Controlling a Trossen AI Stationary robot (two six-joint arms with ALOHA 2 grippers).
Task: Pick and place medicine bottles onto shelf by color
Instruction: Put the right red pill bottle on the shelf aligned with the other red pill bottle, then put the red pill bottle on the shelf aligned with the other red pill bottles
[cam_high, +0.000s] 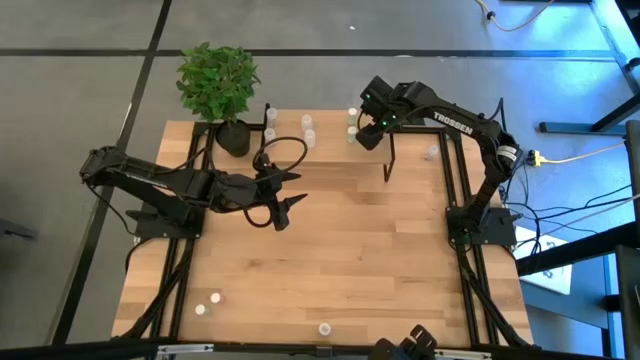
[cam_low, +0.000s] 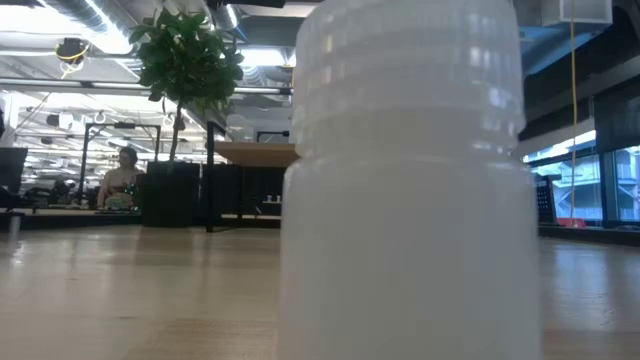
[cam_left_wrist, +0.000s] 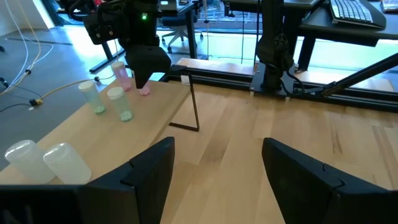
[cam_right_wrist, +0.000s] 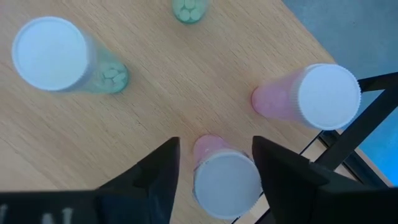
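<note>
Overhead layout, left to right. The left gripper (cam_high: 287, 211), dark and two-fingered, hangs open and empty over the smooth pale-wood tabletop (cam_high: 350, 260), beside a leafy green potted plant (cam_high: 218, 82). Small translucent cylindrical medicine bottles with white screw caps (cam_high: 307, 124) stand along the far edge on the low light-wood shelf (cam_left_wrist: 158, 102) with its thin black metal legs; three more wait near the front edge (cam_high: 214, 298). The right gripper (cam_right_wrist: 214, 163) stands over that shelf, its fingers spread either side of a pink-tinted white-capped bottle (cam_right_wrist: 225, 177), not visibly pinching it. Such bottles are probably light, rigid and slick; the ribbed cap likely offers the surest hold.
</note>
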